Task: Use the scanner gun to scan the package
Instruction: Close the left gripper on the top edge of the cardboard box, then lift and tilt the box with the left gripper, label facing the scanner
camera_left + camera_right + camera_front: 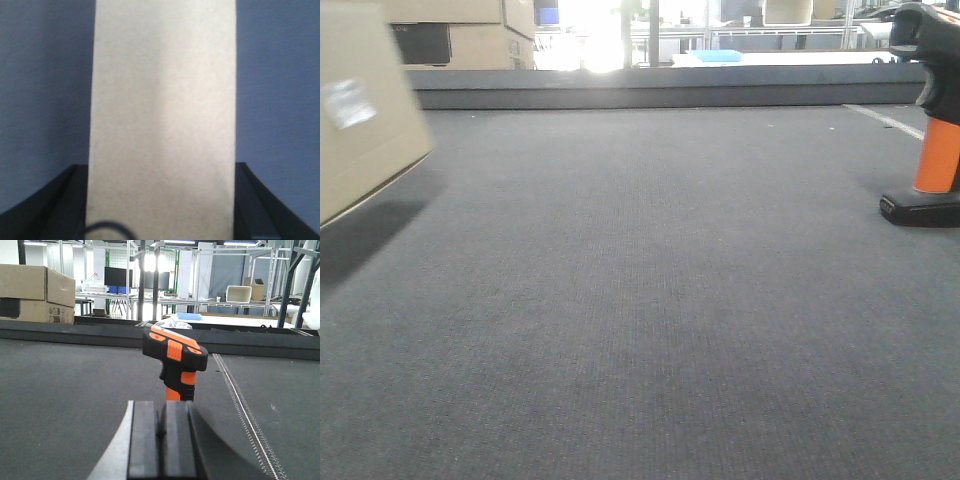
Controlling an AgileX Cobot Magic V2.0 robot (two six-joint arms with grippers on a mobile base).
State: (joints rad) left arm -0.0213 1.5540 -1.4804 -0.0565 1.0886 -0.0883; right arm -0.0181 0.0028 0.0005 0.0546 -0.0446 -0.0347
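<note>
The left pincer [160, 170] is clamped on the package [365, 110], holding it tilted above the left of the counter [650, 300]. The right pincer [160, 410] is together and empty. It sits just in front of the upright scanner gun [175, 354].

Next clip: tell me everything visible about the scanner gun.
The scanner gun is pistol-shaped, plastic-looking: black head with orange trim, orange handle, black foot. It stands upright on its foot on the grey mat, at the right edge of the front view, head partly cut off. In the right wrist view it stands just beyond the right tool, whose fingers are together in front of its lower handle; whether they touch it cannot be told.
</note>
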